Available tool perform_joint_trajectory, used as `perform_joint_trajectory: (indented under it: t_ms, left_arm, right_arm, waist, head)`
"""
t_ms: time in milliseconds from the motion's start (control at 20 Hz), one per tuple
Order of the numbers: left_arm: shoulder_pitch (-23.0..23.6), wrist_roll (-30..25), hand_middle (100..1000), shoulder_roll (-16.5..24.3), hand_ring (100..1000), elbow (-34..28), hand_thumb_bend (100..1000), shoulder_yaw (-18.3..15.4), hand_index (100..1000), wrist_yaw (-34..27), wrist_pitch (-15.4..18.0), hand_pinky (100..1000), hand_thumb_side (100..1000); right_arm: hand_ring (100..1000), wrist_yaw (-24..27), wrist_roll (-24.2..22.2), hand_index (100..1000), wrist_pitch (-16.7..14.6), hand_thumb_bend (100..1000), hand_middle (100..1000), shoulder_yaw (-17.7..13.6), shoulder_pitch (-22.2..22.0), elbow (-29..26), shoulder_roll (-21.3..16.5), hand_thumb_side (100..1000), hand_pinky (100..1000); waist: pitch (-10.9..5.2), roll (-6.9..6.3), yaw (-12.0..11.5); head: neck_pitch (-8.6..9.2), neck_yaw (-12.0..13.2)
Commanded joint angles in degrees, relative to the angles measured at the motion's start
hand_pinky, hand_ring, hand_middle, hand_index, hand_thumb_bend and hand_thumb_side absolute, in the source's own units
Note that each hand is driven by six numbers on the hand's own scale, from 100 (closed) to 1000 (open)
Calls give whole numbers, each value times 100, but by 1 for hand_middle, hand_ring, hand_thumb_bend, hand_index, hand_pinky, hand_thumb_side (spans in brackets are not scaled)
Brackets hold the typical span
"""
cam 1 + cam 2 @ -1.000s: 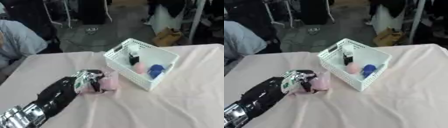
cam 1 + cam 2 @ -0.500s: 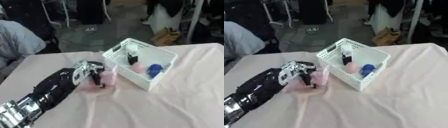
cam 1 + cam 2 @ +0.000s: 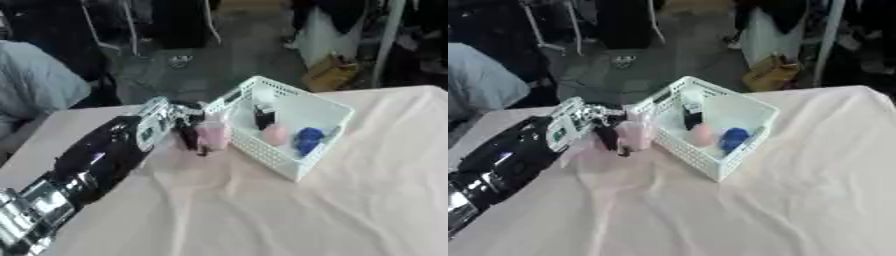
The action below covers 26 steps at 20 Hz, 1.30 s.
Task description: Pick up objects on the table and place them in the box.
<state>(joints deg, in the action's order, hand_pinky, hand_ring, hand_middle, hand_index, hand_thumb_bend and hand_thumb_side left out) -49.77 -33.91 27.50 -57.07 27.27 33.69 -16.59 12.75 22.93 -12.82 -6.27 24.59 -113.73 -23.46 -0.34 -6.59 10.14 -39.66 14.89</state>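
Note:
My left hand (image 3: 166,127) reaches in from the lower left, fingers curled round a pale pink object (image 3: 213,136) held just above the cloth. The pink object hangs right beside the near left wall of the white slatted basket (image 3: 306,162). Inside the basket lie a dark upright item (image 3: 263,118), a pink ball (image 3: 276,134) and a blue object (image 3: 308,138). My right hand shows in neither view.
The table carries a pale pink cloth (image 3: 350,210) with wrinkles near the basket. A person in grey (image 3: 35,90) sits at the far left edge. Beyond the table are chair legs and a brown bag (image 3: 328,75) on the floor.
My left hand has lifted the pink object and carried it almost straight up from the cloth. The camera view has also shifted slightly.

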Motion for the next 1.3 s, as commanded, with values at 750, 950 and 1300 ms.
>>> perform_joint_trajectory:
  t_ms: [750, 950, 1300]
  left_arm:
    - [-1334, 361, 100, -177, 100, -736, 517, -385, 123, 290, -165, 100, 100]
    - [-1541, 733, 100, -619, 100, -199, 513, -573, 122, 669, 94, 100, 100]
    - [-1654, 1405, 100, -1230, 100, 746, 515, -928, 123, 1329, 527, 100, 100]
  right_arm:
    - [888, 82, -32, 718, 52, 100, 745, 27, 148, -86, 19, 683, 824]
    - [888, 120, -49, 718, 80, 100, 745, 50, 231, -86, 93, 681, 824]
    - [888, 200, -115, 718, 118, 100, 745, 104, 361, -86, 205, 681, 824]
  waist:
    - [-177, -62, 97]
    - [-147, -73, 183]
    - [-104, -79, 308]
  head:
    - [129, -79]
    - [207, -43]
    - [335, 35]
